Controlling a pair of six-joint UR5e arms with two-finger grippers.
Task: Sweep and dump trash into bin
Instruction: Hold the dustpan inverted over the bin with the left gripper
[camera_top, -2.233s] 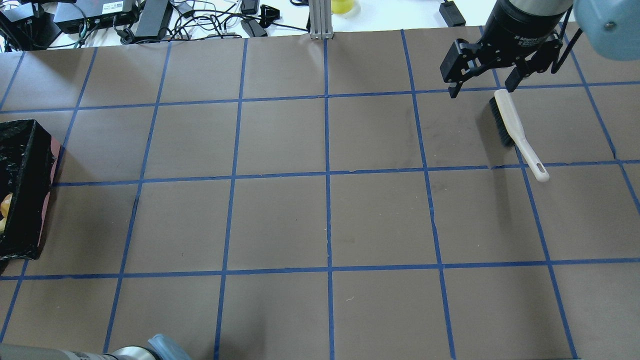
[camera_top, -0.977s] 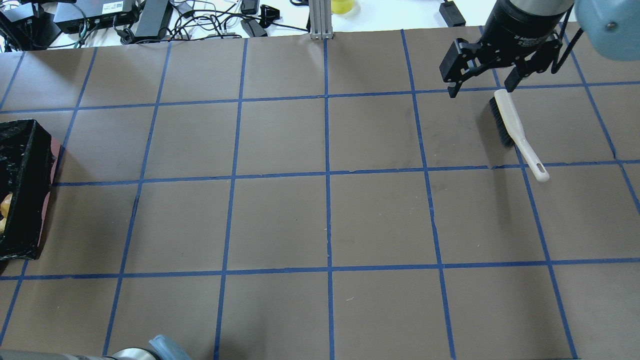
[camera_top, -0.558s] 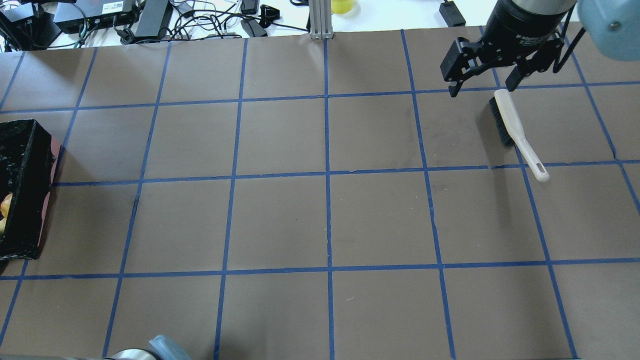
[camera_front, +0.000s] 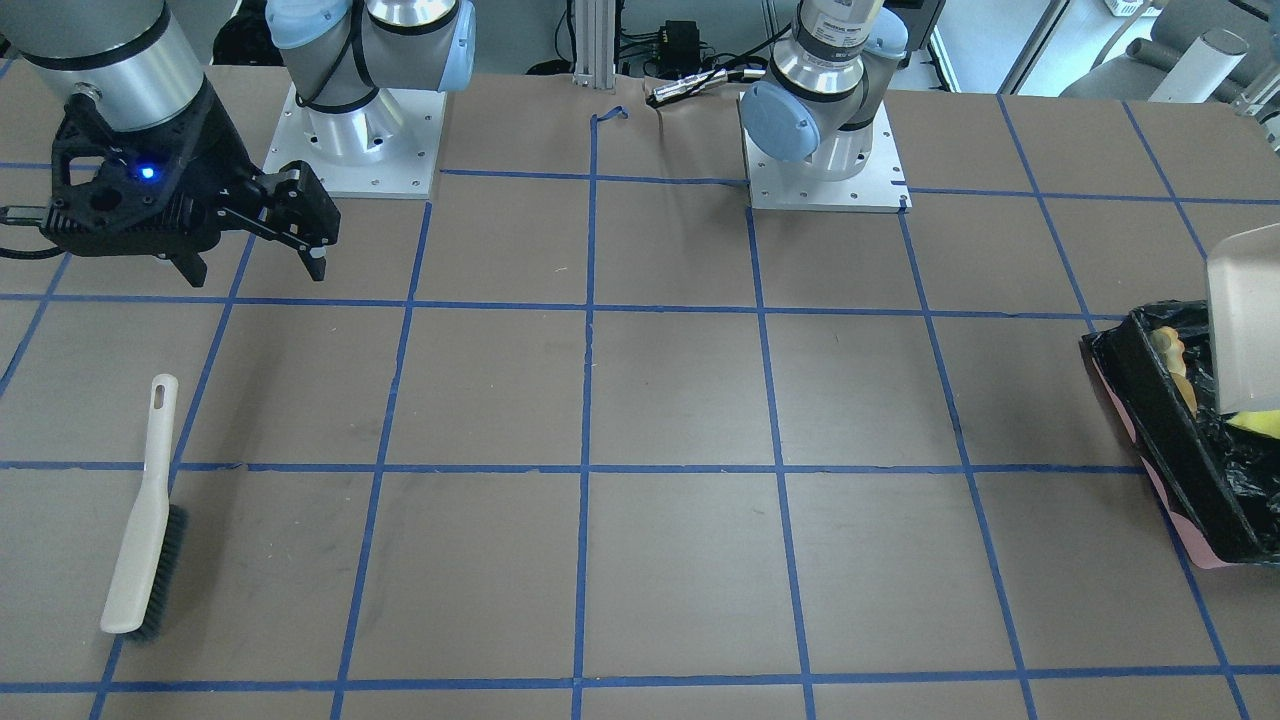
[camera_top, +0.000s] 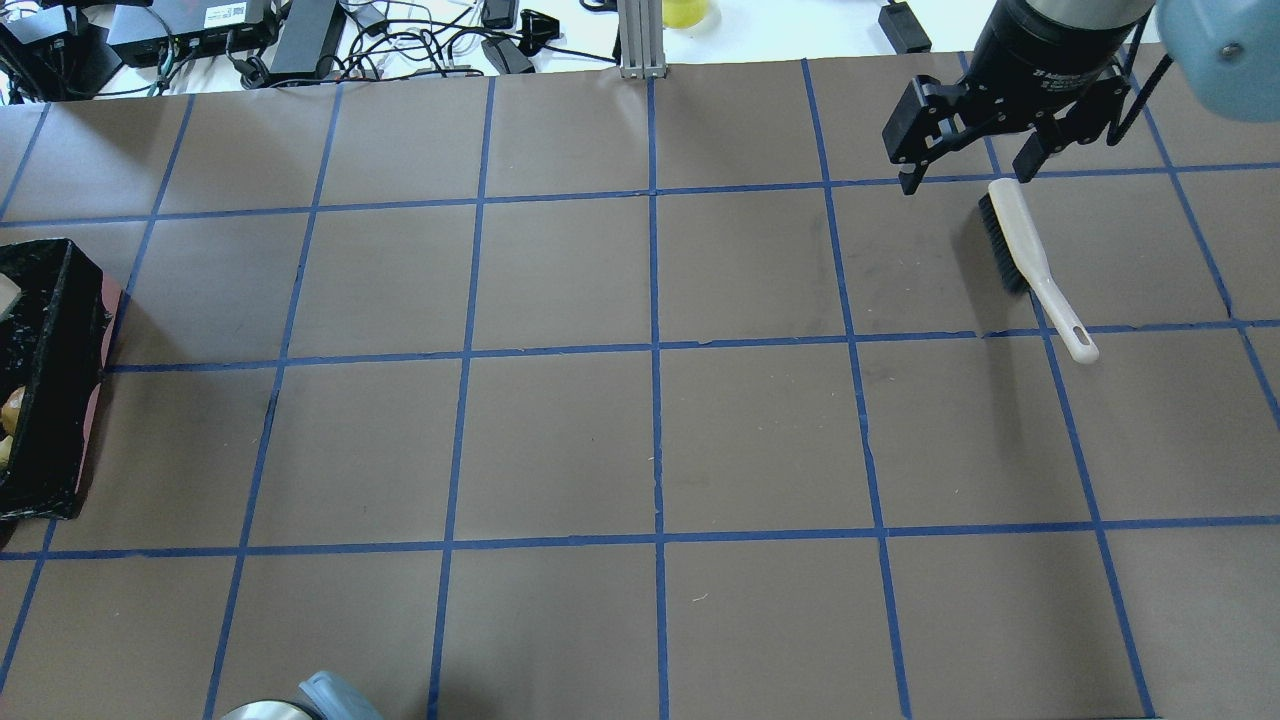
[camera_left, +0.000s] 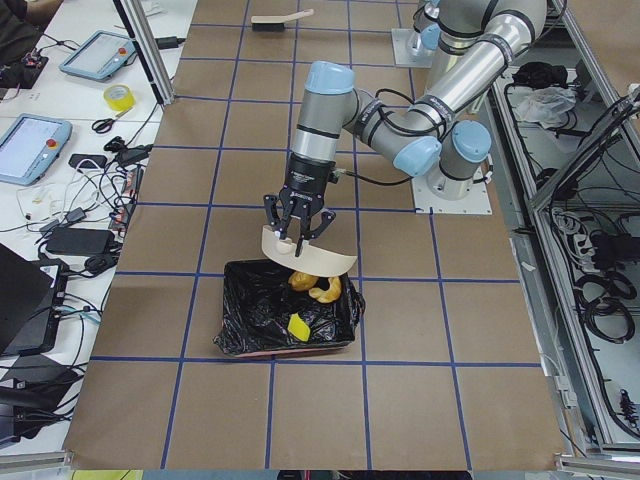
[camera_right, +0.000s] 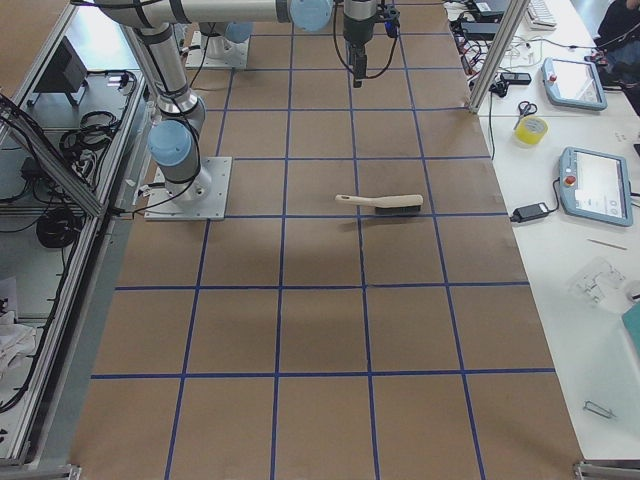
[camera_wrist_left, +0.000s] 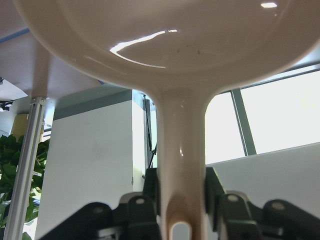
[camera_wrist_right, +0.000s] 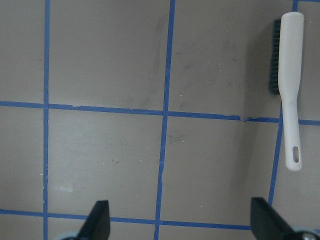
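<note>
My left gripper (camera_left: 297, 232) is shut on the handle of a beige dustpan (camera_left: 312, 260) and holds it tilted just above the bin (camera_left: 250, 312), a pink box lined with a black bag. The left wrist view shows the handle (camera_wrist_left: 182, 165) between the fingers. The trash lies in the bin: two golden-brown lumps (camera_left: 318, 288) and a yellow-green wedge (camera_left: 298, 327). The bin (camera_front: 1150, 400) and dustpan (camera_front: 1245, 320) also show in the front view. My right gripper (camera_top: 965, 178) is open and empty, above the table beside the brush (camera_top: 1030, 265).
The cream-handled brush (camera_front: 145, 520) lies flat on the brown paper at the robot's right. The bin (camera_top: 60, 330) stands at the table's left edge. Cables and power bricks (camera_top: 300, 35) lie beyond the far edge. Arm bases (camera_front: 825, 150) are bolted to the table.
A pale corner of the dustpan has come into the overhead view over the bin's far end. The right gripper has stayed open and has barely moved; the brush has not moved.
</note>
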